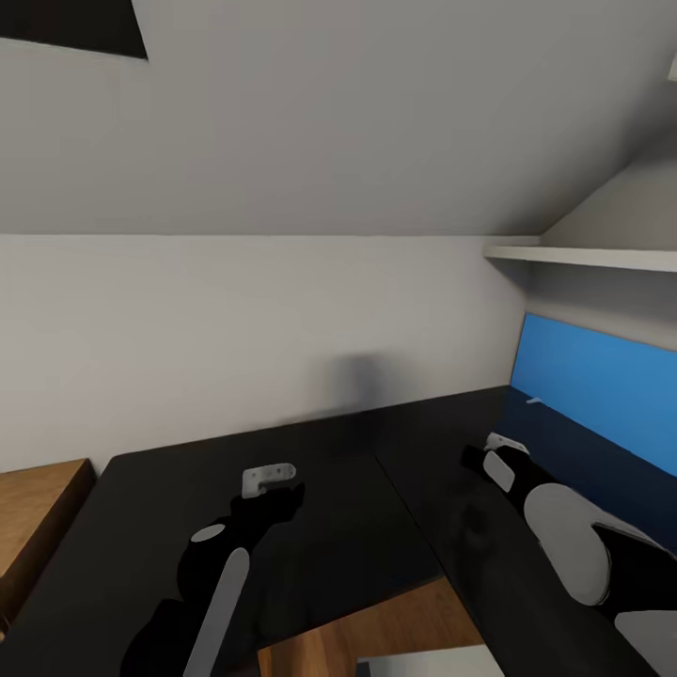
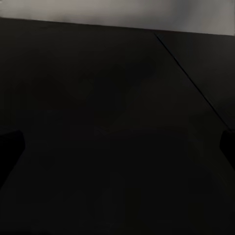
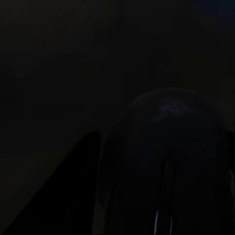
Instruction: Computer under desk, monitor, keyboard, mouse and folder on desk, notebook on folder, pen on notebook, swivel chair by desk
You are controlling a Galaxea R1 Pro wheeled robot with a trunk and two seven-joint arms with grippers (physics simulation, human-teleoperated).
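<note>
The desk [image 1: 470, 508] has a glossy black top, with its bright blue panel [image 1: 602, 385] at the right. My right gripper [image 1: 489, 458] hangs low over that top, close to the blue panel. In the right wrist view a dark rounded mouse [image 3: 166, 147] with a scroll wheel sits between the fingers [image 3: 83, 176], which close on its sides. My left gripper [image 1: 273, 481] hovers over a black surface left of the desk's seam. In the left wrist view it [image 2: 117, 147] is open, with nothing between its fingertips [image 2: 10, 147].
A second black top [image 1: 188, 508] meets the desk along a diagonal seam. A light-wood bench [image 1: 38, 508] stands at the far left. A white shelf [image 1: 583, 256] juts from the wall at upper right. Wood floor [image 1: 376, 630] and a pale grey flat thing [image 1: 423, 663] show below.
</note>
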